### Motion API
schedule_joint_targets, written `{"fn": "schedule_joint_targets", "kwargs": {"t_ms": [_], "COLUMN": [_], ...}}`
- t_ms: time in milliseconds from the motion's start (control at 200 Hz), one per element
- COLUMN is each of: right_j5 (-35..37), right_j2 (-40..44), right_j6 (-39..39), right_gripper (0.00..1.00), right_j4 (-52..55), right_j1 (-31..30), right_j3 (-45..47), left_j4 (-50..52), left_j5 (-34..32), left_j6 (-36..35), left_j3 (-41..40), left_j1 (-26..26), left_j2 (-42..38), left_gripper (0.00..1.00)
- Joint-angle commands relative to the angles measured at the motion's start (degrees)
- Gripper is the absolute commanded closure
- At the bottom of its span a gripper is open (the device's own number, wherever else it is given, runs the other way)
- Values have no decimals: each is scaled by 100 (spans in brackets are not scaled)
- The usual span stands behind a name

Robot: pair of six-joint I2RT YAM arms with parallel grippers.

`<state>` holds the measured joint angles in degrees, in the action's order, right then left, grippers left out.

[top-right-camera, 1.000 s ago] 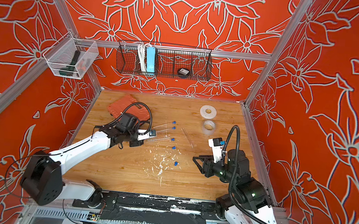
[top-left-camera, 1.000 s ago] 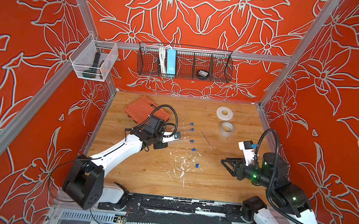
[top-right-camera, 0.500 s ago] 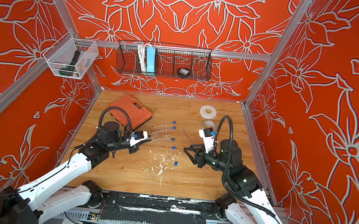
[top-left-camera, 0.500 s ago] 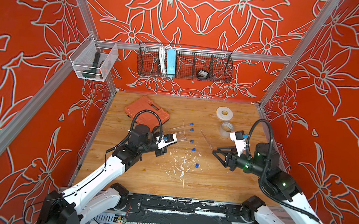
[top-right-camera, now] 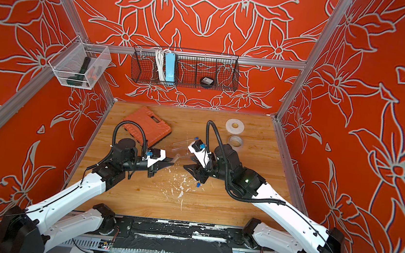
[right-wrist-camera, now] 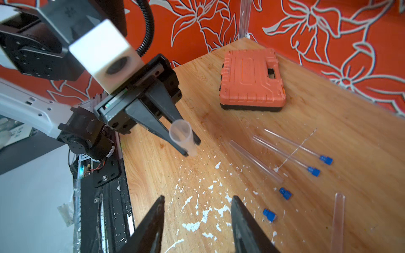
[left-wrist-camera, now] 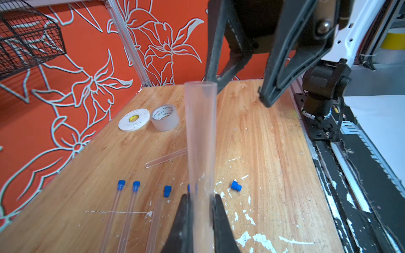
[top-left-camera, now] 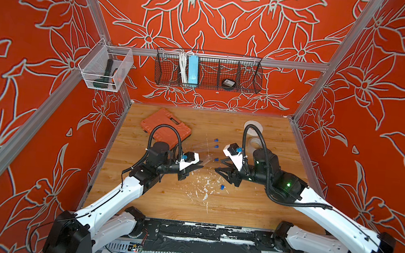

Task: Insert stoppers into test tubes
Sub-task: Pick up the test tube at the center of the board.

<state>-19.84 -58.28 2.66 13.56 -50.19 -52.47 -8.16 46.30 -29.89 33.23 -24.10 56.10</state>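
Above the wooden table point(top-left-camera: 164, 199) the left gripper point(top-left-camera: 197, 167) pinches a test tube point(left-wrist-camera: 200, 131) — mouth toward the half-open right gripper point(right-wrist-camera: 198, 198).

1 clear test tube point(left-wrist-camera: 200, 142) hangs raised, mouth open. 2 blue-stoppered tubes point(right-wrist-camera: 292, 143) lie parallel on the table point(right-wrist-camera: 317, 114), with 2 loose blue stoppers point(right-wrist-camera: 269, 214) and 2 open tubes point(right-wrist-camera: 255, 161) nearby.

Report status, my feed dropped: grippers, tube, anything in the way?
Left gripper shut on test tube. Right gripper open, empty. Loose stopper on table, nothing between grippers.
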Motion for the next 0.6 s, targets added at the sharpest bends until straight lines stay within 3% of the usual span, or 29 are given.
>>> {"fn": "schedule_joint_targets", "kwargs": {"t_ms": [0, 325, 591], "right_j5": [325, 208, 339], "right_j2": [-92, -648, -859], "right_j6": [-430, -415, -331], "right_gripper": [50, 53, 63], "right_j4": [-629, -896, -879], "right_j1": [-121, -368, -456], "right_j3": [-126, -386, -449], "left_j4": [-168, -157, -194], "left_j5": [294, 395, 406], "left_j6": [110, 153, 202], "left_j3": [-10, 25, 33], "left_j1": [-42, -60, -60], "left_j2": [7, 253, 270], "left_gripper": [100, 100, 100]}}
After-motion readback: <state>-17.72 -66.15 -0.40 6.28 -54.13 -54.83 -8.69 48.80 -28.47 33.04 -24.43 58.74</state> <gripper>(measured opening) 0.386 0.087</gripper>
